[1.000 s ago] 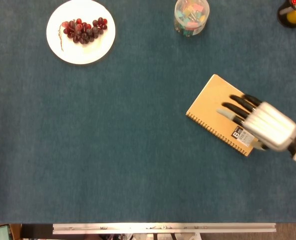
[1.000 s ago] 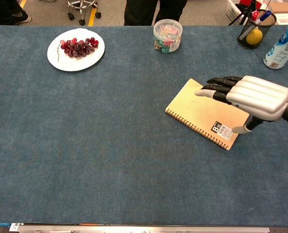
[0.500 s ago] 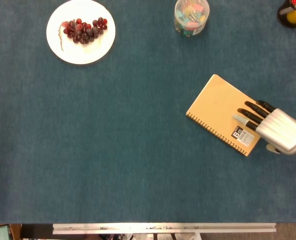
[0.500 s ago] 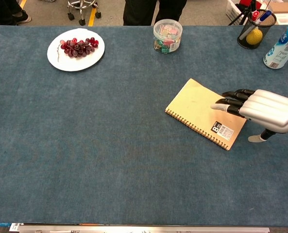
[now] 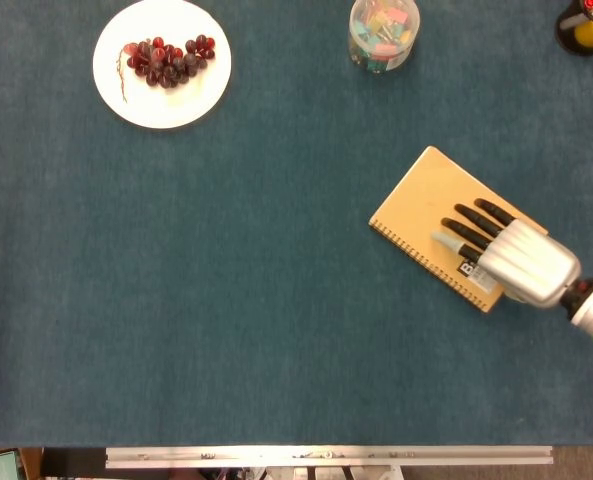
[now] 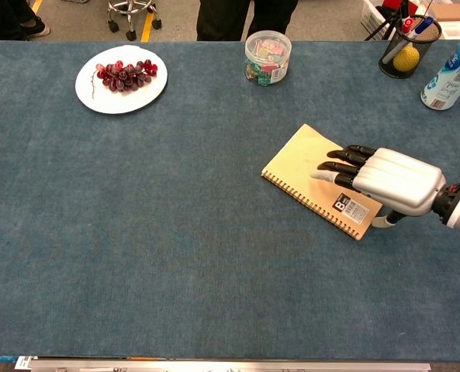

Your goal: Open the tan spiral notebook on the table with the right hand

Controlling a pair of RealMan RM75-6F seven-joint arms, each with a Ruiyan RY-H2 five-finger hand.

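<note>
The tan spiral notebook (image 5: pixel 436 216) lies closed on the right half of the desk (image 5: pixel 276 300), turned at an angle so its wire coil runs along the lower-left edge. Its cover is plain matte card, with a small black-and-white label near the near-right corner. The desk is covered in a dark blue, felt-like cloth with a slightly fuzzy nap.

The right hand (image 5: pixel 506 255) has a smooth, ribbed silvery shell on its back and dark fingers (image 6: pixel 346 165) with pale tips. It lies flat, palm down, over the notebook's near-right part, the fingers stretched out and slightly apart on the cover, pointing left and far; it grasps nothing. The thumb (image 6: pixel 385 221) drops beside the notebook's right edge.

At the far left sits a round white plate (image 5: pixel 198 92) carrying a bunch of dark red grapes (image 5: pixel 166 58). At the far middle stands a clear round tub (image 5: pixel 383 33) filled with small pastel items. At the far right are a black mesh cup (image 6: pixel 406 48) with pens and a white bottle (image 6: pixel 450 63).
</note>
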